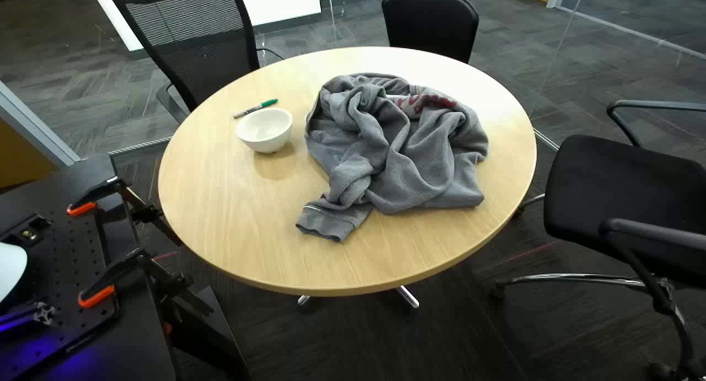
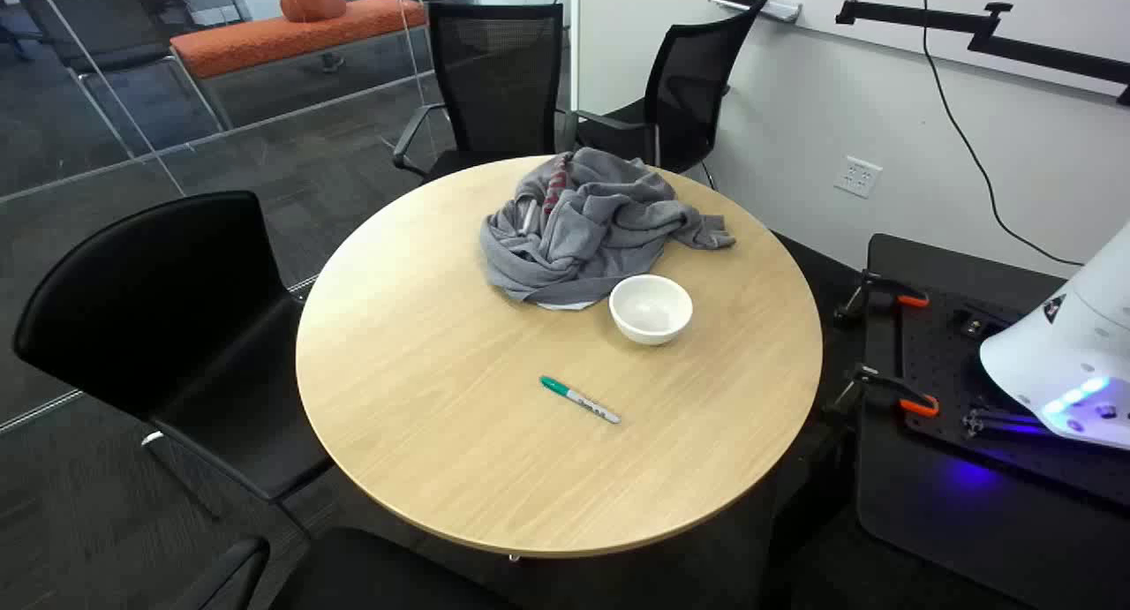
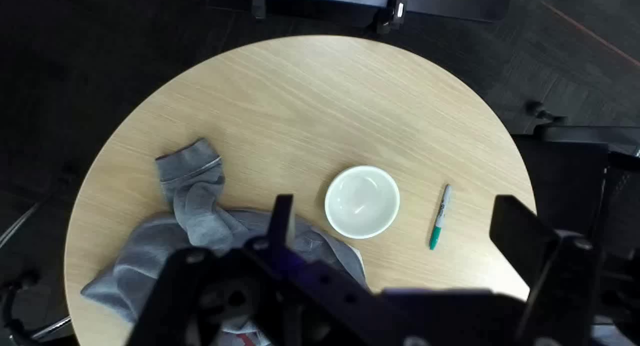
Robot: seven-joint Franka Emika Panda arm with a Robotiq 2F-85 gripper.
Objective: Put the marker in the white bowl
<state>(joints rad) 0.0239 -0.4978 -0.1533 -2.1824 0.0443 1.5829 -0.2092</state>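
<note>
The marker (image 3: 440, 217) is laid on the round table (image 3: 320, 80), outside the white bowl (image 3: 362, 202), its green cap (image 3: 435, 238) pointed away from the edge that faces the black stand (image 2: 953, 539). In the wrist view a strip of wood is shown between marker and bowl, while in an exterior view the marker (image 1: 255, 108) is seen almost against the bowl's rim. Just beside the bowl, across from the marker, a gray sweatshirt (image 1: 397, 144) is heaped, one cuff (image 1: 331, 224) turned toward the edge on the stand's side; part of the cloth is hidden by the gripper (image 3: 395, 211) in the wrist view. The gripper is shown in that view alone, its fingers (image 3: 520, 231) spread wide apart. The robot's white base (image 2: 1059, 354) is shown more fully in an exterior view, and clamps (image 1: 96, 296) with orange grips are seen on the stand in both exterior views. Black chairs (image 1: 187, 33) are ranged around the table's edge. An orange bench (image 2: 300, 36) and a wall outlet (image 2: 858, 177) are shown in an exterior view only.
</note>
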